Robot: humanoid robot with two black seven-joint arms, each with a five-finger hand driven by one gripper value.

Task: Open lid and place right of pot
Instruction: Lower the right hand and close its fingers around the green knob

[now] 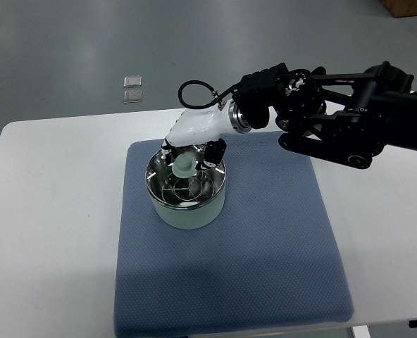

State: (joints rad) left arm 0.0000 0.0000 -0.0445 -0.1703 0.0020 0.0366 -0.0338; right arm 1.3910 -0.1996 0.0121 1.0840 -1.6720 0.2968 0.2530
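You can't see whether the right hand [191, 149] actually grips the lid's [185, 179] knob [184, 166]; its fingers hide the contact. The pot's [189, 211] far rim sits behind that hand. The mat [265, 246] and desk [46, 232] are cut off at the bottom edge, and the right arm [349, 120] by the right edge.

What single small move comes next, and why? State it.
Probably lift the lid straight up: the right hand is at its knob, and the lid sits on the pot. Bare blue mat lies right of the pot.
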